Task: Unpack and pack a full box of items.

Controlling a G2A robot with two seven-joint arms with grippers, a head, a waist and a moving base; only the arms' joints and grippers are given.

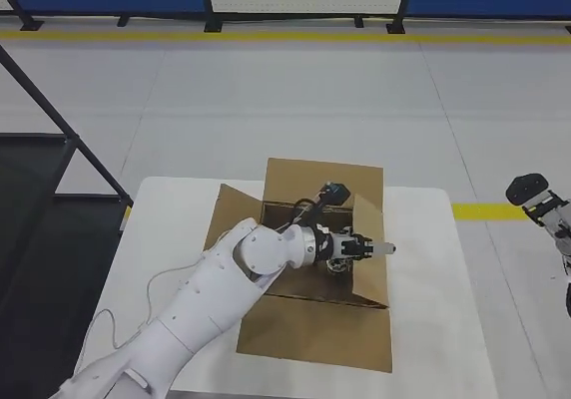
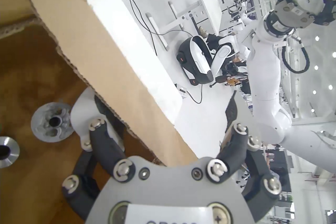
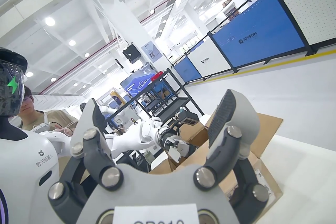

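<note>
Table [image 1: 435, 329]: white, and carrying the open cardboard box [image 1: 310, 334] across its middle, from the centre out toward 12 o'clock.

Box: mouth up and all four flaps open. With the flaps spread, its long axis runs from 12 to 6 o'clock in the top view. The 6 o'clock flap lies flat on the table, the 12 o'clock flap tips away, and the 3 o'clock flap [image 2: 110, 57] stands raised.

Left arm [image 1: 206, 299]: comes in from 7 o'clock and lies across the box's 9 o'clock side, with the wrist pointing toward 3 o'clock.

Right gripper [image 3: 161, 104]: held in the air off the table's 3 o'clock edge, well apart from the box. Its claw is spread wide with nothing between the pads.

Left gripper [image 2: 160, 114]: spread and straddling the raised 3 o'clock flap. One finger [image 2: 84, 109] is inside the box and the other is outside it, with the flap's corrugated edge running between them. The fingers are not pressed together on the flap.

Grey cast disc [image 2: 51, 122]: flat on the box floor with its bore facing up, just beside the inner finger.

Shiny metal ring [image 2: 6, 151]: also on the box floor with its hole up, near the disc but not touching it, and partly cut off by the edge of the left wrist view.
</note>
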